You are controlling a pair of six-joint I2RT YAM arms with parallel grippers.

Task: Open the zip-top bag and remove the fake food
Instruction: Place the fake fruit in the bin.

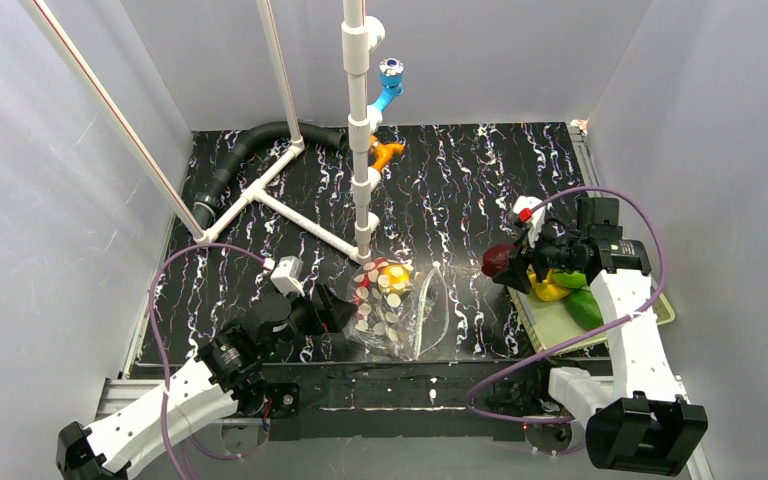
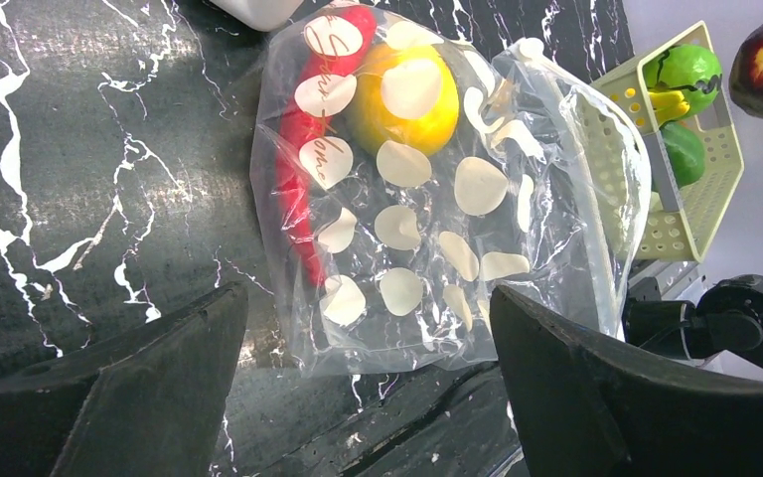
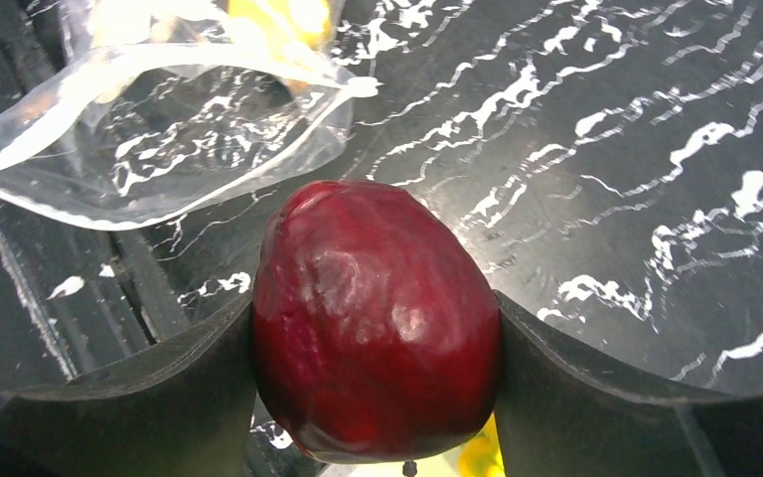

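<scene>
Zip-top bag (image 2: pixel 427 298) clear, white-dotted — long red piece (image 2: pixel 293 189), yellow fruit (image 2: pixel 402 114) inside.

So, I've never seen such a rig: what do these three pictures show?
Two robot arms stand at a dark table. The wide picture looks down from above and behind; the other two come from wrist cameras, the black wedges being each arm's fingers. The left gripper is open before the dotted zip-top bag, which holds a yellow fruit and a long red piece. The right gripper holds a dark red fruit near a pale basket of green and yellow pieces.
</scene>
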